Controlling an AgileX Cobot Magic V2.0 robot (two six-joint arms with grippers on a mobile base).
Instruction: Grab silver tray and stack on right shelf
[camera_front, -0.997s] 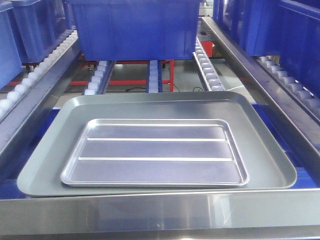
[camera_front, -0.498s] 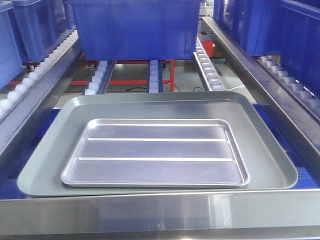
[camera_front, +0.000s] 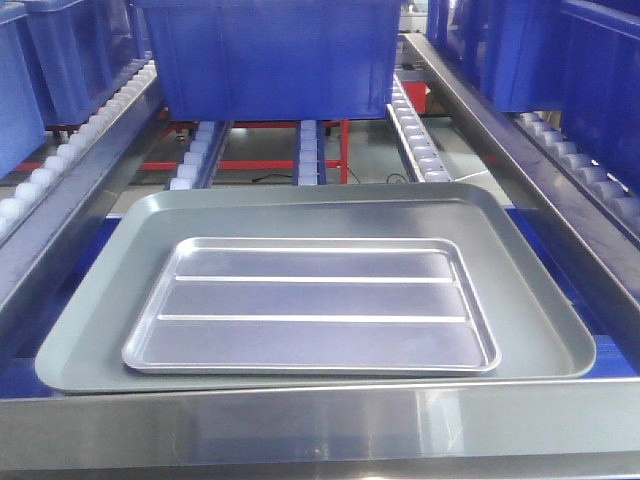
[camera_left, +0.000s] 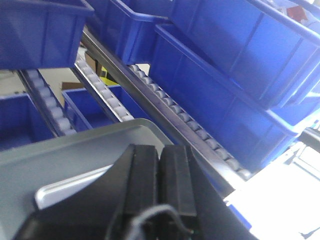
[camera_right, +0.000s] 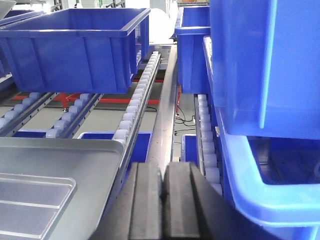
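The silver tray, shiny with two long ridges, lies flat inside the larger matte grey tray. Both rest on the right shelf, a sloping steel roller rack with a flat front bar. No gripper shows in the front view. In the left wrist view my left gripper is shut and empty above the grey tray, with a corner of the silver tray to its left. In the right wrist view my right gripper is shut and empty, to the right of both trays.
A big blue bin stands on the rollers behind the trays. A steel side rail runs along the right, with more rollers and blue bins beyond. Blue bins crowd the right gripper's right side.
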